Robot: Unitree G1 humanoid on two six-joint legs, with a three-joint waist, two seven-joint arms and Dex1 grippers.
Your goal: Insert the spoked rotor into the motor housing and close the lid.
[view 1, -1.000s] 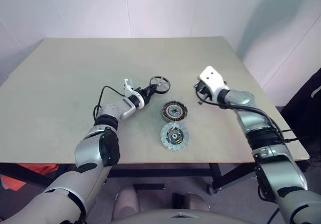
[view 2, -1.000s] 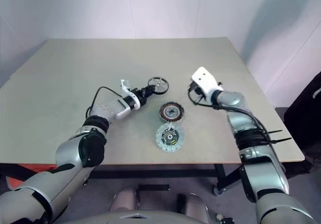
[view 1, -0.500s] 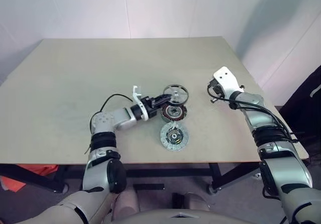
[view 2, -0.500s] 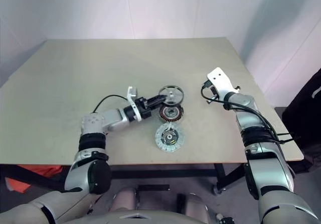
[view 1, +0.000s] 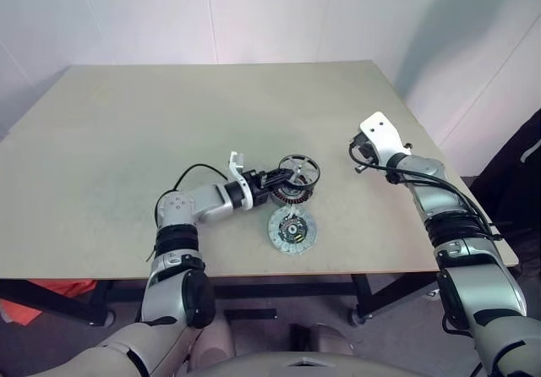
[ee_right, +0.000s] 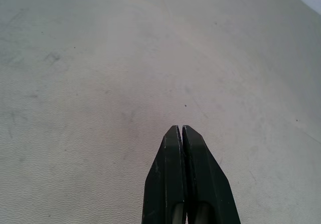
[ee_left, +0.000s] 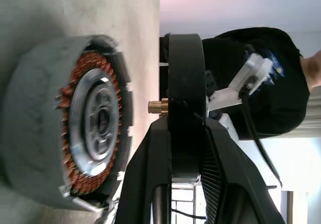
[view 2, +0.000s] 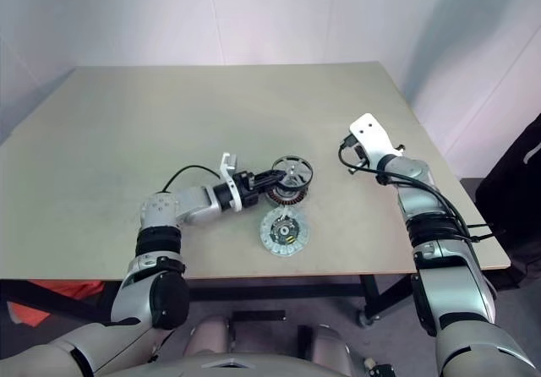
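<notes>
My left gripper [view 1: 283,177] is shut on the black rim of the spoked rotor [view 1: 300,171]. It holds the rotor just over the motor housing [view 1: 290,195], which sits on the table. In the left wrist view the rotor [ee_left: 185,78] appears edge on. Its brass shaft points at the housing's [ee_left: 88,128] copper coils, with a small gap between them. The lid [view 1: 292,229], a flat silvery disc, lies just in front of the housing. My right gripper [ee_right: 181,130] is shut on nothing and hovers over bare table to the right of the parts.
The beige table [view 1: 127,123] is bare to the left and behind the parts. Its right edge runs close past my right arm [view 1: 423,183]. A dark shape [view 1: 524,174] stands beyond that edge. A black cable [view 1: 190,172] loops off my left wrist.
My left gripper has carried the rotor from behind and left of the housing to just above it, turning the wheel to face it. Early on, my right arm drew away to the right.
</notes>
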